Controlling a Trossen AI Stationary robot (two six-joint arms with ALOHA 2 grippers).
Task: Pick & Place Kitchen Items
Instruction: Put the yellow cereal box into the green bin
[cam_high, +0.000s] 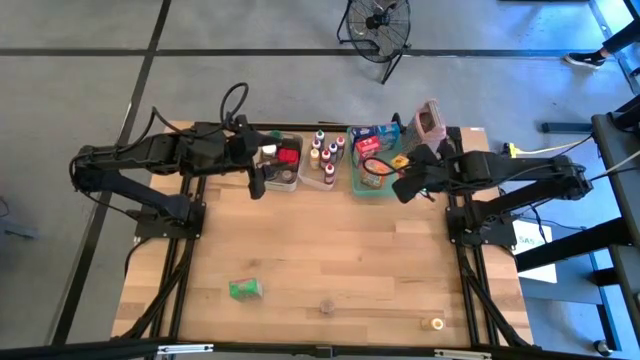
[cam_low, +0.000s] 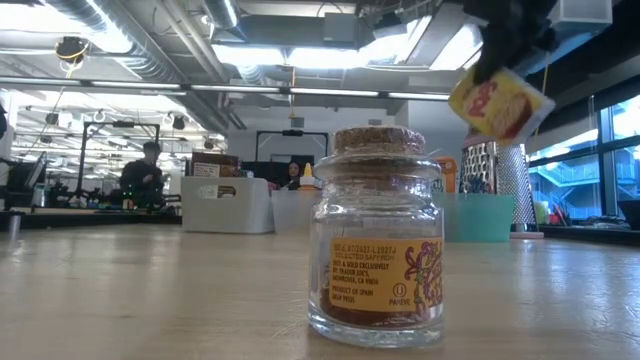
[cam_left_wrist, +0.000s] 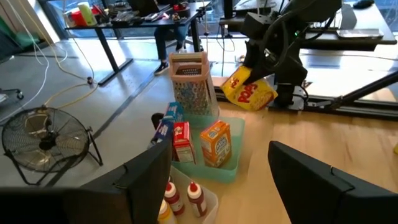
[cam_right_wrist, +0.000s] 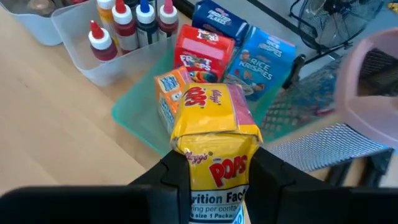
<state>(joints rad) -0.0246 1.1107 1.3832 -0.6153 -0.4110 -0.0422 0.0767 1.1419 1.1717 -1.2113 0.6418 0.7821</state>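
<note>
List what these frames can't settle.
- High view: the green item and small jar on the table's near side are too small to identify.
- Low view: the cork-topped jar blocks the bins behind it.
- Right wrist view: the yellow Pops box hides the right end effector's fingertips.

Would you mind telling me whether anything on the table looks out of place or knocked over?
Three items sit apart from the tubs at the back, near the table's front edge: a green box lying askew, a cork-topped jar standing upright, and a small yellow item. The right gripper holds a yellow Pops box above the green tray.
</note>
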